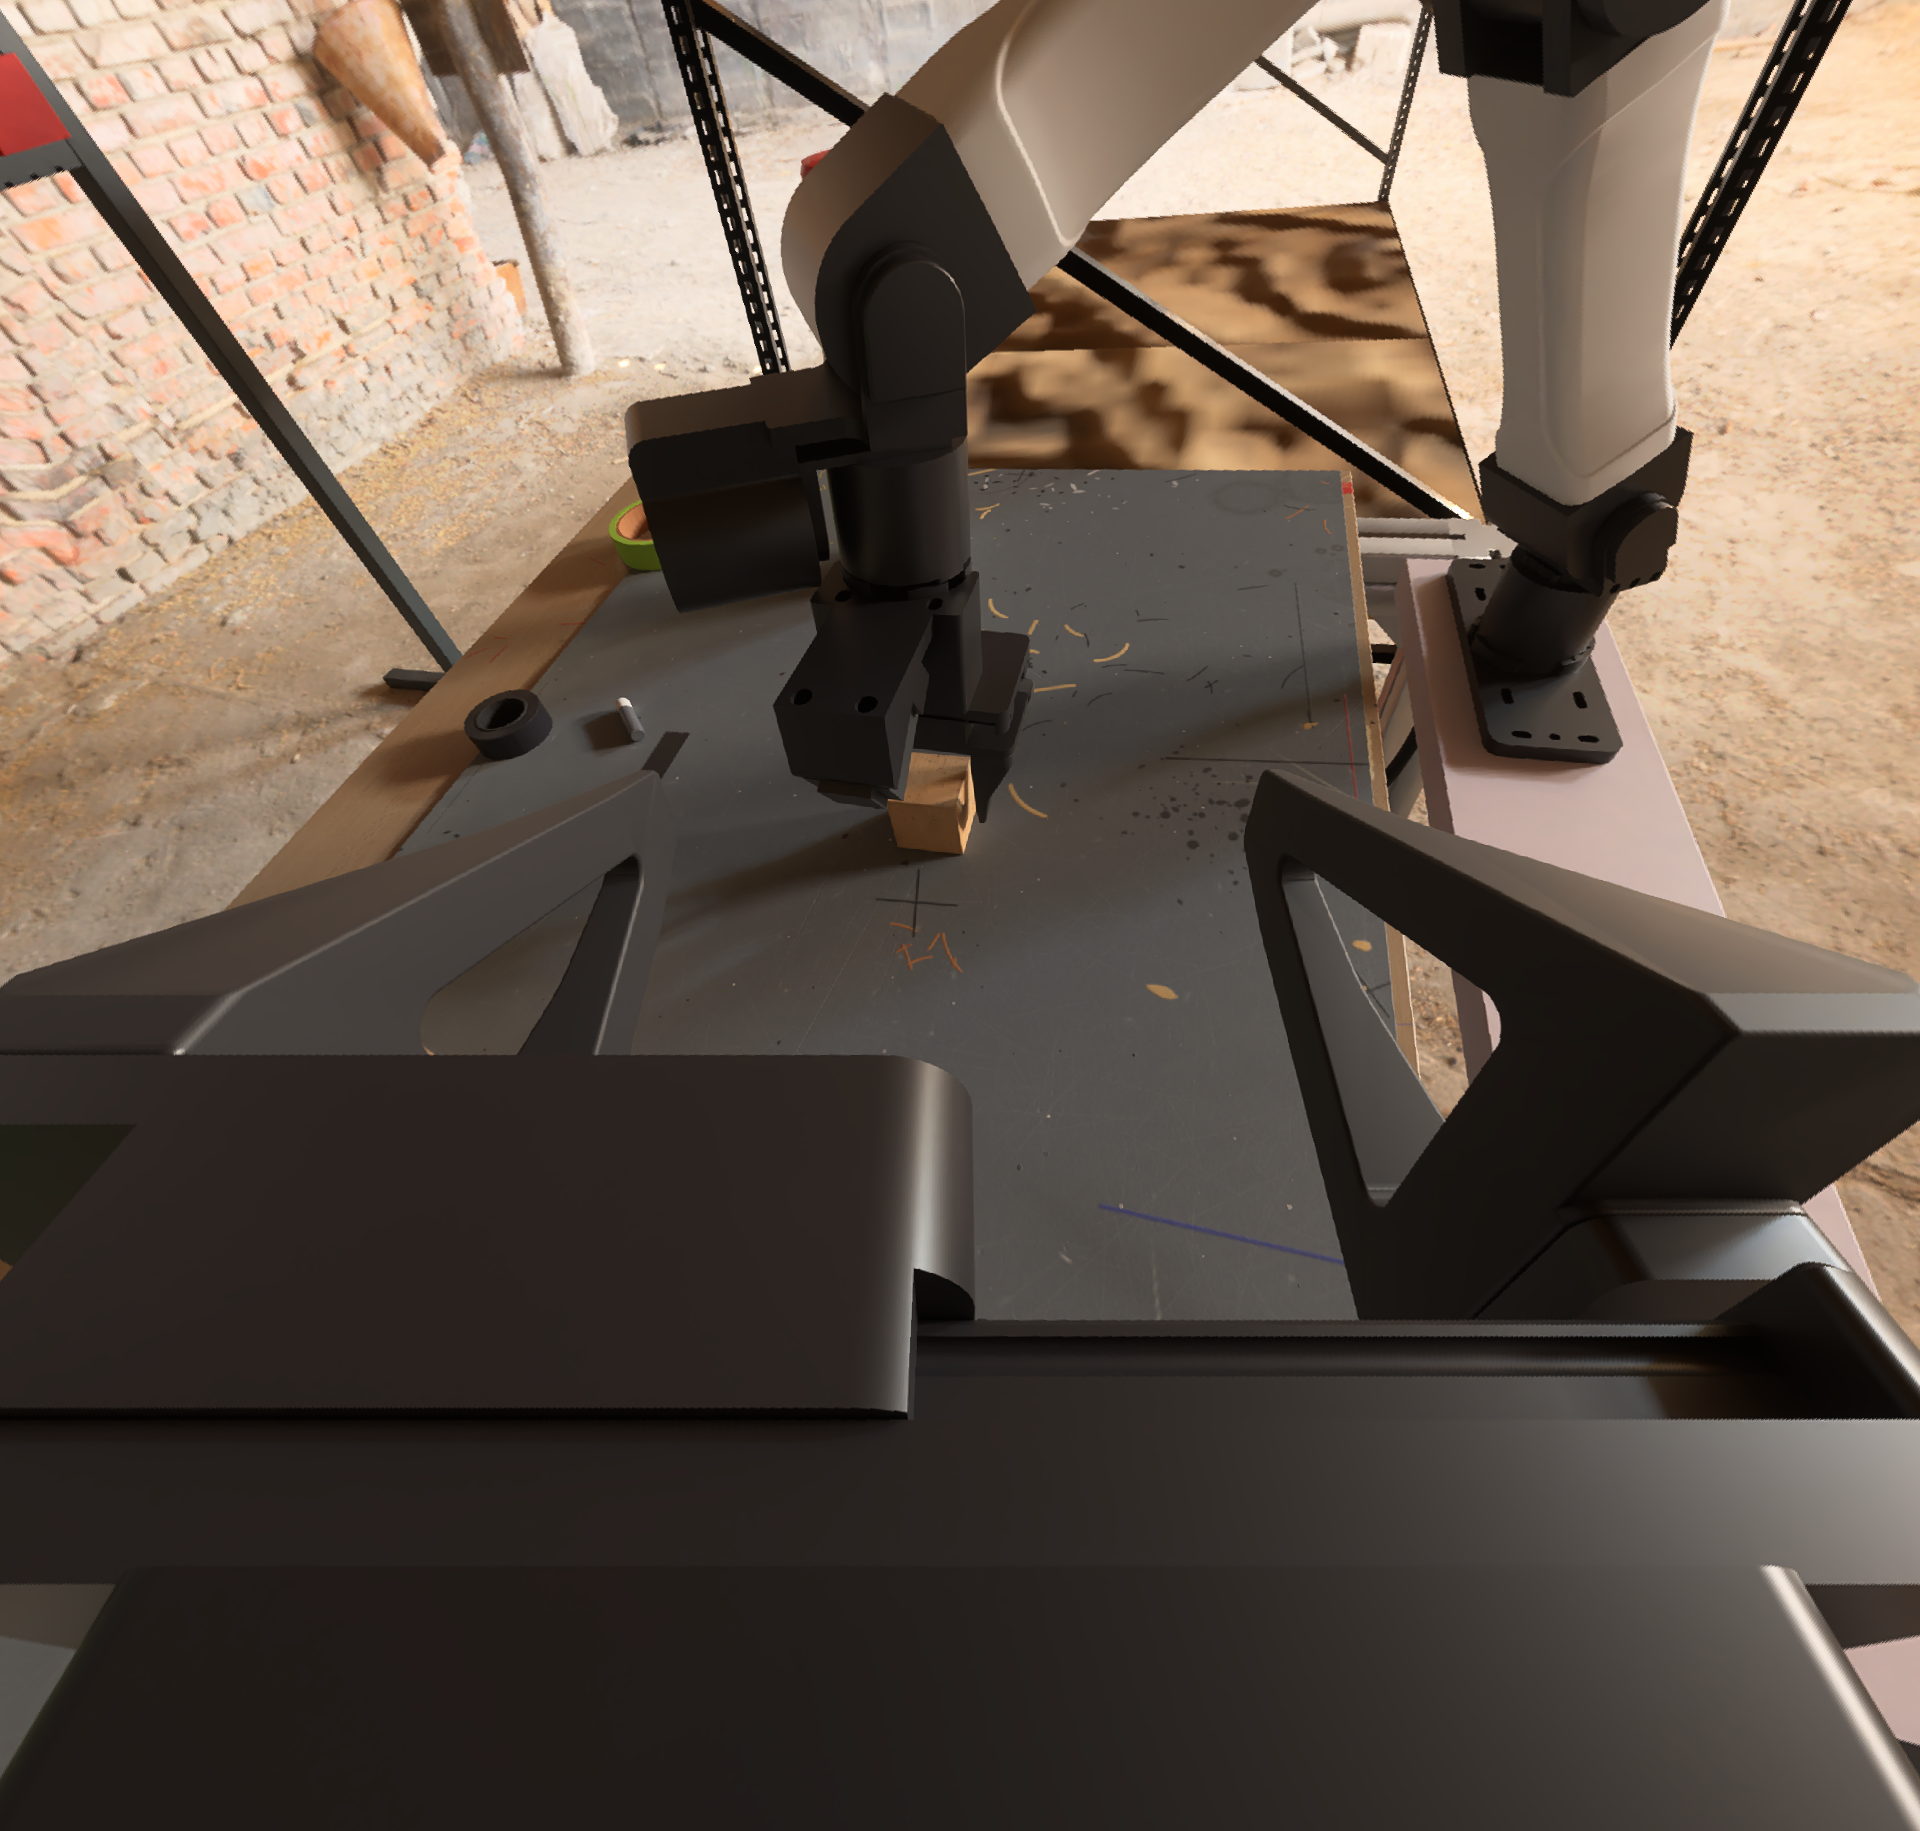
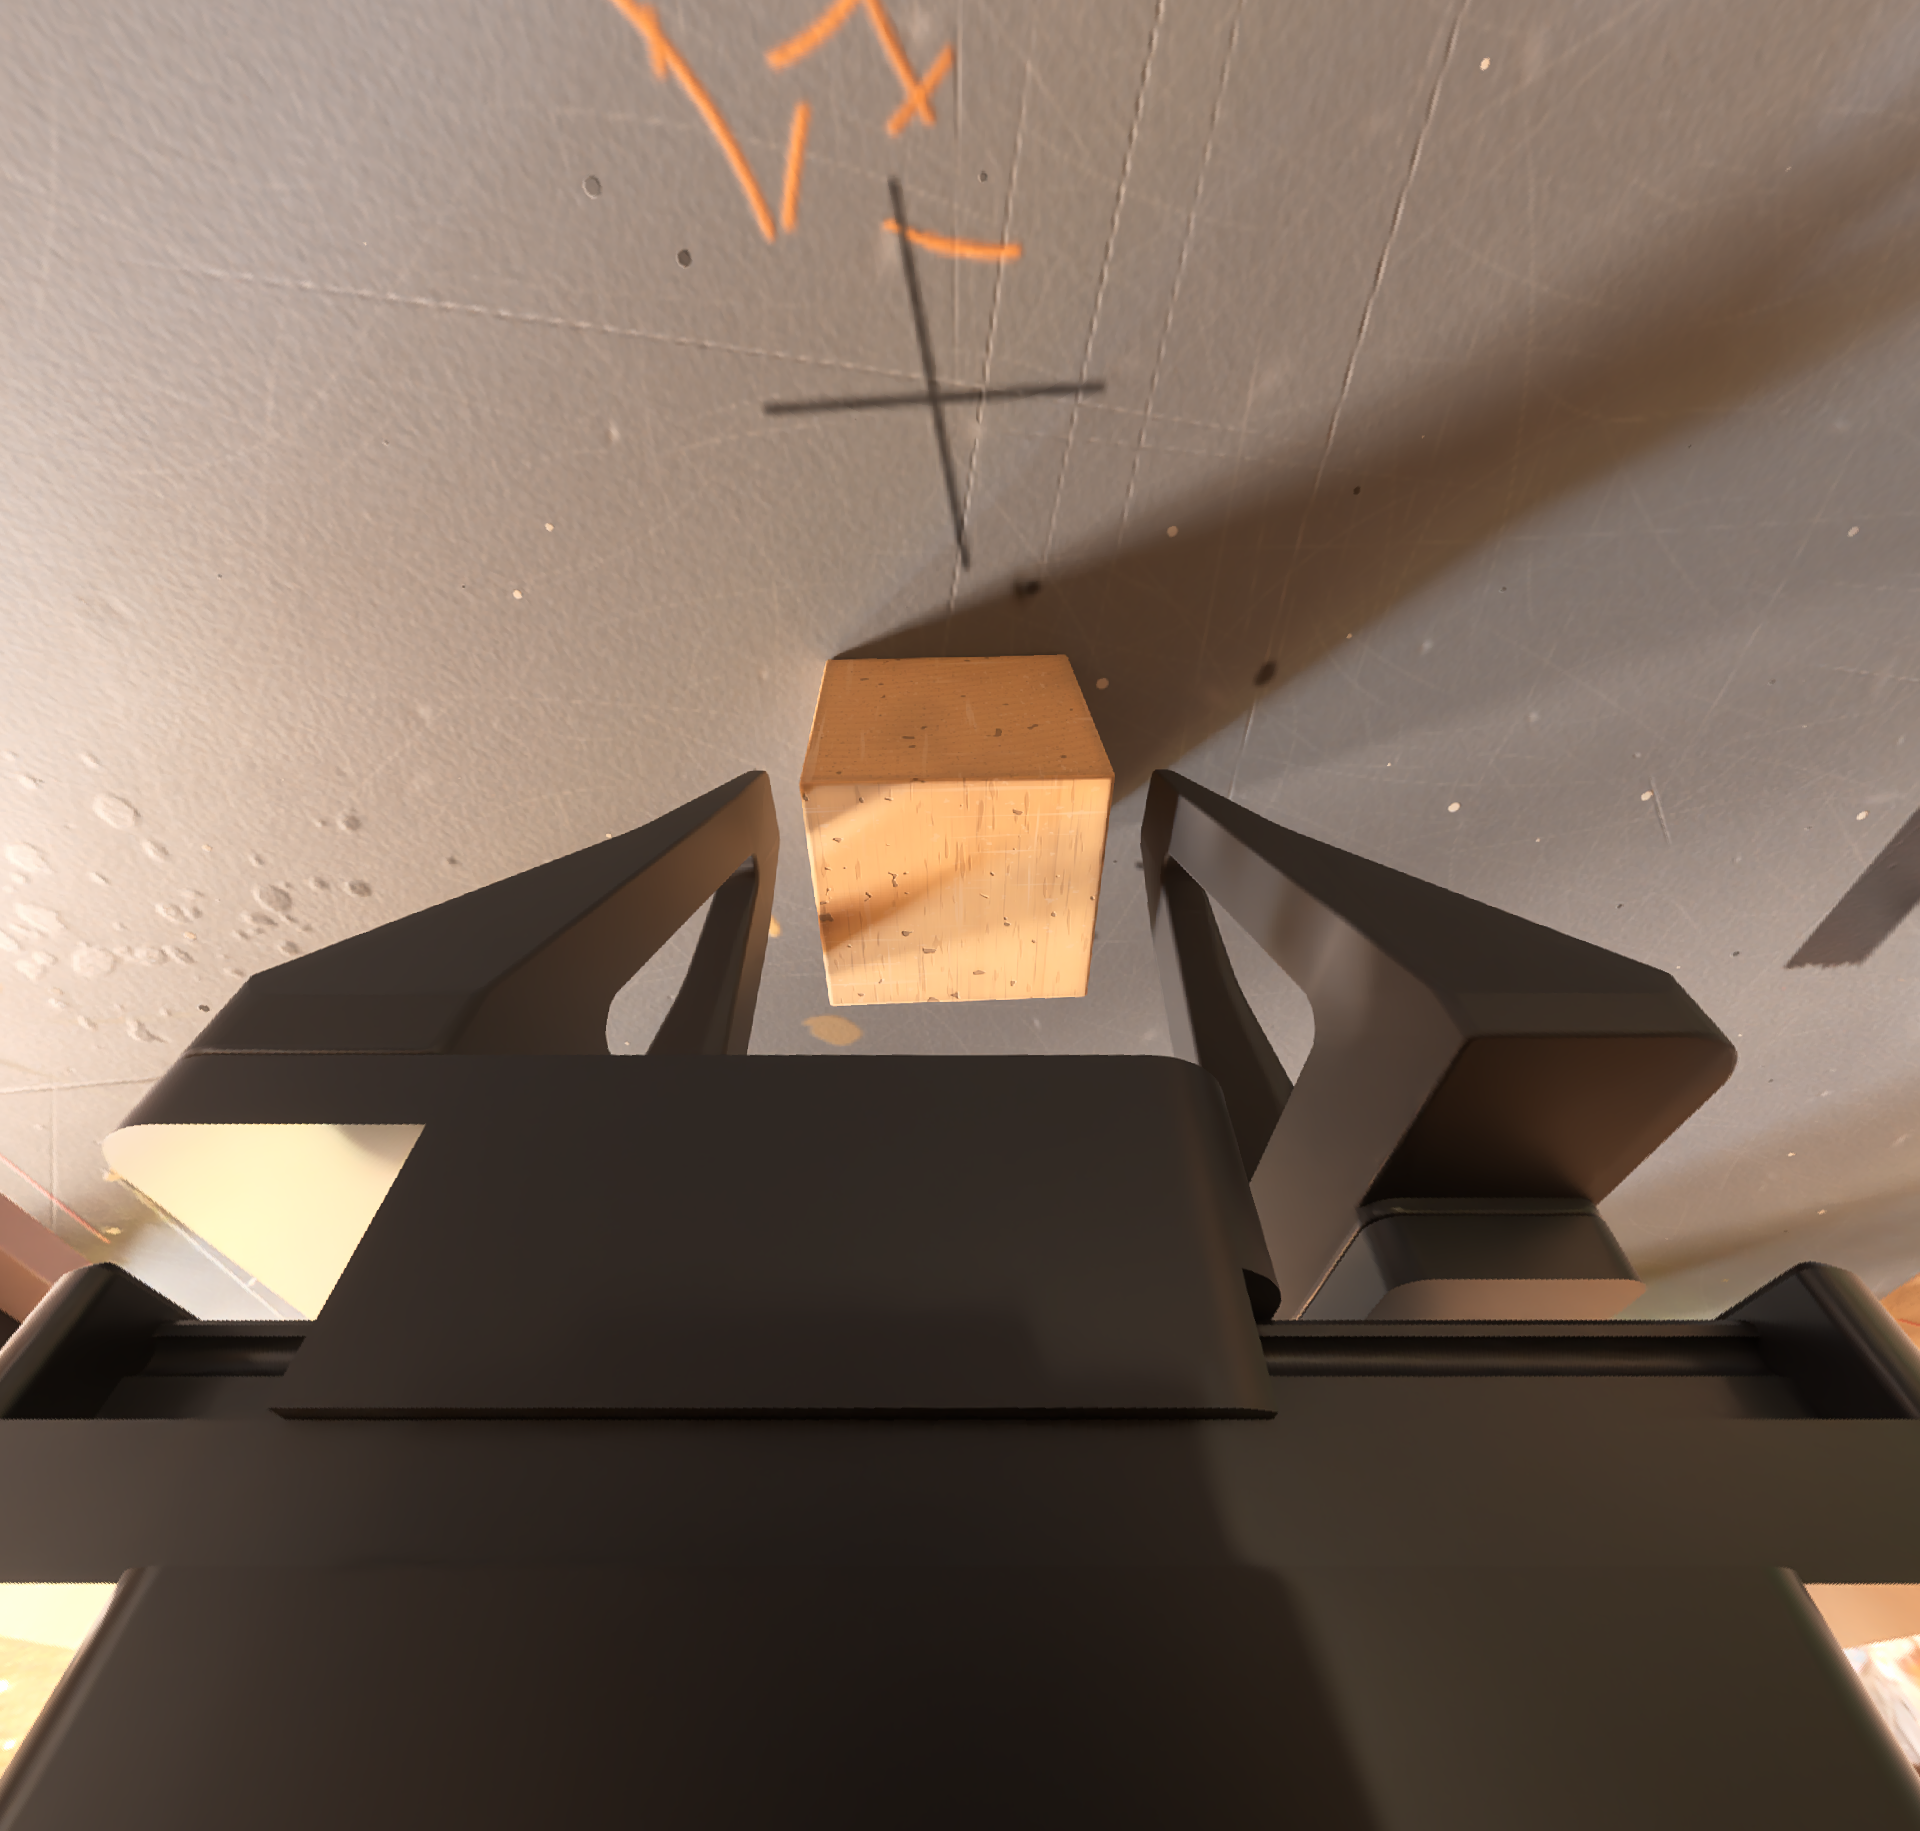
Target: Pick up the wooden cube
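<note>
The wooden cube (image 2: 951, 831) is located at the centre of the right wrist view, resting on the grey table (image 2: 364, 431). The right gripper (image 2: 956, 846) is spread open; a finger is seen on each side of the cube, with a narrow gap visible at both faces. A black cross mark (image 2: 932, 391) and orange scribbles (image 2: 790, 88) are seen above the cube in the frame. In the left wrist view, the left gripper (image 1: 956, 825) is released wide and holds nothing; a black ring (image 1: 507, 723) lies at the left
</note>
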{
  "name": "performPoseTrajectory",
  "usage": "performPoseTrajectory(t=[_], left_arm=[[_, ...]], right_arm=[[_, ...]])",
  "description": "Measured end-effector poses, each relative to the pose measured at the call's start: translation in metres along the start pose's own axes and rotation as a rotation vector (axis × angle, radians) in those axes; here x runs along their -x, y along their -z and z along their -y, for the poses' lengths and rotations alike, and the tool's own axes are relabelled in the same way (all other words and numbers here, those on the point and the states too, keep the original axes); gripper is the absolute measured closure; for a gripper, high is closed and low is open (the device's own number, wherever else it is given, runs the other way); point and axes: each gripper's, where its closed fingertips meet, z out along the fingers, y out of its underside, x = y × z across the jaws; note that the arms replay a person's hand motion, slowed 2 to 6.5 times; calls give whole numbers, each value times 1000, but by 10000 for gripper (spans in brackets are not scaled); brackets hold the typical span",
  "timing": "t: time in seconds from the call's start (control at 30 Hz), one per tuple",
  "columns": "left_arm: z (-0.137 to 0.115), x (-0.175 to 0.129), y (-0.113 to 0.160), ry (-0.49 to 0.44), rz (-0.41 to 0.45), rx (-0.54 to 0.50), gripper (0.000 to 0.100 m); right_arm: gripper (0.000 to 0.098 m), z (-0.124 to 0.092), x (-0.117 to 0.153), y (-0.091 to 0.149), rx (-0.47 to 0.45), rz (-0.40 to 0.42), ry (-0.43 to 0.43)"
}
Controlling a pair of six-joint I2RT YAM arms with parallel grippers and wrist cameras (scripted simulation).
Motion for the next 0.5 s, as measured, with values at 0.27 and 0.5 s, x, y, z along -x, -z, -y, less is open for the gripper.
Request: performPoseTrajectory(t=[0.27, 0.5], left_arm=[[0, -1, -1, 0, -3, 2, 62], [0, -2, -2, 0, -5, 4, 62]], right_arm=[[382, 0, 0, -2, 3, 5, -1], [390, -1, 0, -3, 5, 7, -2]])
